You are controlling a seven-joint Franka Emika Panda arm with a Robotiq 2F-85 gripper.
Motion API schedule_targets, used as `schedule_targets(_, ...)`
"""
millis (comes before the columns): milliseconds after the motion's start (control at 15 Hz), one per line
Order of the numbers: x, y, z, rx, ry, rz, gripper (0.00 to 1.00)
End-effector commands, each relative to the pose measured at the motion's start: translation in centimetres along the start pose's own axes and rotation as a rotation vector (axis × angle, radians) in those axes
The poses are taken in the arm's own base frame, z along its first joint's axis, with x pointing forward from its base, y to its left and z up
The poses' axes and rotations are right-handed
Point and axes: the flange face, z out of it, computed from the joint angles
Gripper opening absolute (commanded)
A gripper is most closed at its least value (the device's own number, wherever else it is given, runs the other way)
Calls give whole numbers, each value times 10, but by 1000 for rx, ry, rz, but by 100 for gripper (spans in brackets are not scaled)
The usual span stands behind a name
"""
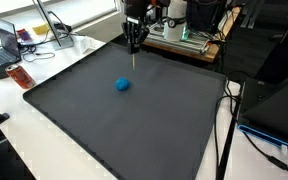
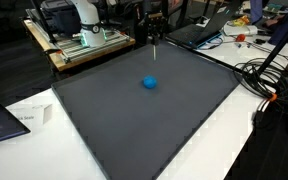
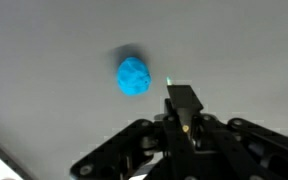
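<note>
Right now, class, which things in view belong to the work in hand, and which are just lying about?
In hand:
- end effector, shut on what looks like a thin stick
- blue ball
- dark mat under the ball

Lying about:
- laptop
- cables

From my wrist view, the ball [image 3: 134,76] lies on the mat [image 3: 44,60], at eleven o'clock of my hand [image 3: 186,108], apart.

Closed gripper [image 1: 134,42], fingertips downward
</note>
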Motion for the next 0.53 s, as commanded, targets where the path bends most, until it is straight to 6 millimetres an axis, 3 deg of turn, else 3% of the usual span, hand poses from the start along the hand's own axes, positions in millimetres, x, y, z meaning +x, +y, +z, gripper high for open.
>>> schedule_targets(0, -19, 30, 15, 81, 21, 19, 3)
schedule_targets(467, -41, 65, 34, 175, 59, 62, 3)
